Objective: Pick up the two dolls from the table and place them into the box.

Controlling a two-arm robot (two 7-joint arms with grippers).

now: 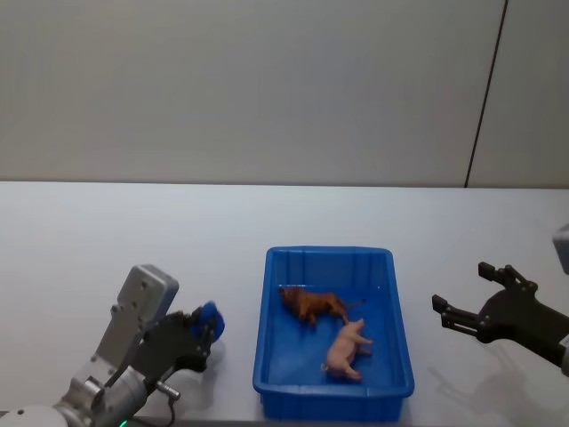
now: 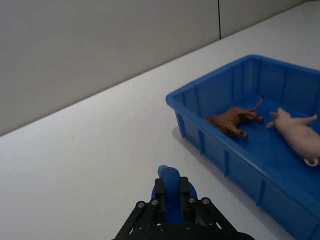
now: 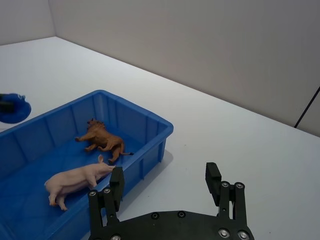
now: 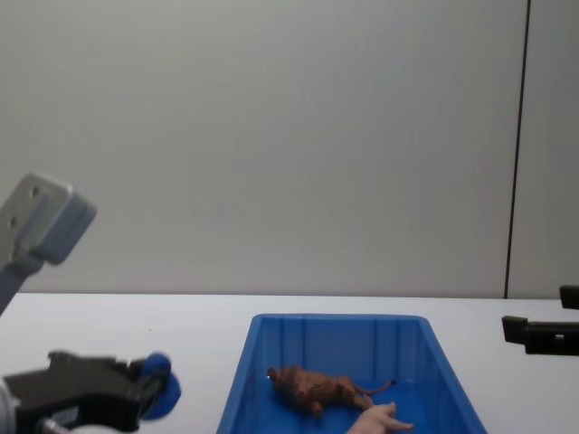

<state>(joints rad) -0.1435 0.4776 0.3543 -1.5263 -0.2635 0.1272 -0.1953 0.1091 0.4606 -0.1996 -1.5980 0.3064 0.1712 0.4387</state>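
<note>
White surface (image 1: 133,231) carries the bright blue plastic bin (image 1: 333,393), brown lion (image 1: 313,305) and pale pink figure (image 1: 348,349) already inside; left claw (image 1: 206,331) pinches a round blue figure (image 1: 210,318), still unplaced, while right claw (image 1: 462,298) hovers spread near the right edge.

No text, label, brand, number or sign can be read on anything in these pictures.
</note>
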